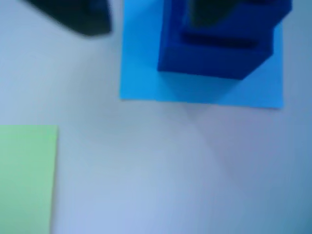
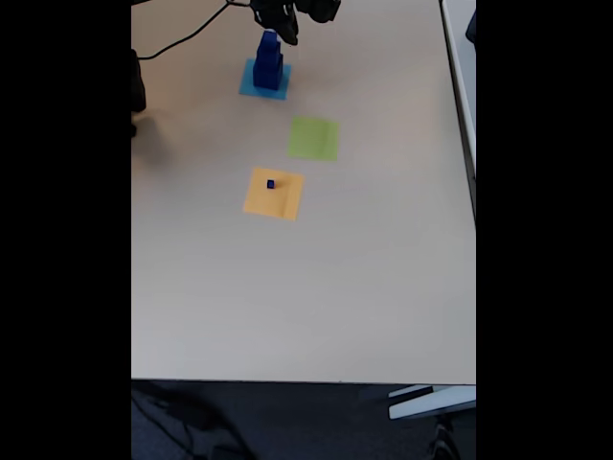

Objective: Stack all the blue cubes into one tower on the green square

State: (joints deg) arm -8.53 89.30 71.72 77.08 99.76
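The tower (image 2: 267, 62) of blue cubes stands on the light-blue square (image 2: 251, 89), up at about 11 o'clock on the pale table (image 2: 306, 287) in the fixed view. It is a stepped stack, wide at the base and narrower toward the top. In the wrist view the same stack (image 1: 214, 48) sits at about 1 o'clock, its steps blurred, with the light-blue paper (image 1: 141, 73) showing around its base.

The gripper (image 2: 278, 24) hangs just over the tower's top, at 12 o'clock of the stack in the fixed view; its fingers are nearly shut, but I cannot tell whether they touch the top cube.

The green square (image 2: 313, 138) lies bare, at about 4 o'clock from the tower and near it; in the wrist view it (image 1: 27, 178) is at 8 o'clock. One tiny blue cube (image 2: 271, 184) rests alone on the orange-yellow square (image 2: 283, 201), which lies at about 7 o'clock from the green one.
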